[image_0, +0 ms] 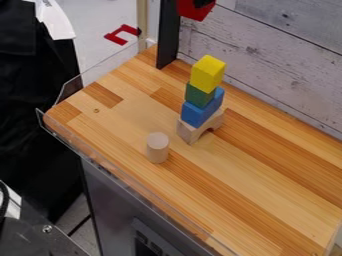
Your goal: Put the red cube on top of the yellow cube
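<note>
While fingers (203,2) pinch the red cube (192,11), the yellow cube (207,73) — lower — tops a stack (198,113).

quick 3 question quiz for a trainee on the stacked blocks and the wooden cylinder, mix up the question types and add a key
1. Fill in the blank: the block resting directly on the wooden arch is coloured ____.

2. Multiple choice: what colour is the piece right under the yellow cube?
a) red
b) green
c) white

3. True or false: the wooden cylinder is lying on its side on the table.

Key: 1. blue; 2. b; 3. false, it stands upright
</note>
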Motion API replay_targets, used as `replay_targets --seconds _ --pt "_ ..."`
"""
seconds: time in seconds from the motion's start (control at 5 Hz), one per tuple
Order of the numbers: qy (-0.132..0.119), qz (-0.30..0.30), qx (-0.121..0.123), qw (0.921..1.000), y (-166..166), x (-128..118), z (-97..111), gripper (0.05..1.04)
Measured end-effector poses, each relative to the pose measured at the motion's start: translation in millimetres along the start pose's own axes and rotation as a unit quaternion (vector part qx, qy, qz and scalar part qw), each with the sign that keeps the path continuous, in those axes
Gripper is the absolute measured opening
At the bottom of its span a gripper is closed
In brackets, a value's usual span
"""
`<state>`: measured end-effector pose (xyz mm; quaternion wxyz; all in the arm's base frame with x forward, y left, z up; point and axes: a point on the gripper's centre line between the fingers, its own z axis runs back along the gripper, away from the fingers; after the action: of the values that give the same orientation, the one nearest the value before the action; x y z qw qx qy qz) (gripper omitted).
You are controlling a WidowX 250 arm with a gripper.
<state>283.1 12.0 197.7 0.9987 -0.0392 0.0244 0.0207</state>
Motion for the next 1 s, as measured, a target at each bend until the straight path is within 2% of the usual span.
replay_targets --seconds 0.2,0.6,1.0 --pt "0.013 -0.002 0.009 0.9999 -3.5 -3.7 -11.2 0.523" --pt "0.057 -0.028 0.032 0.9975 -14.2 7.3 -47.1 0.523" --pt "0.081 -0.030 0.030 0.9958 -16.6 11.5 -62.4 0.523"
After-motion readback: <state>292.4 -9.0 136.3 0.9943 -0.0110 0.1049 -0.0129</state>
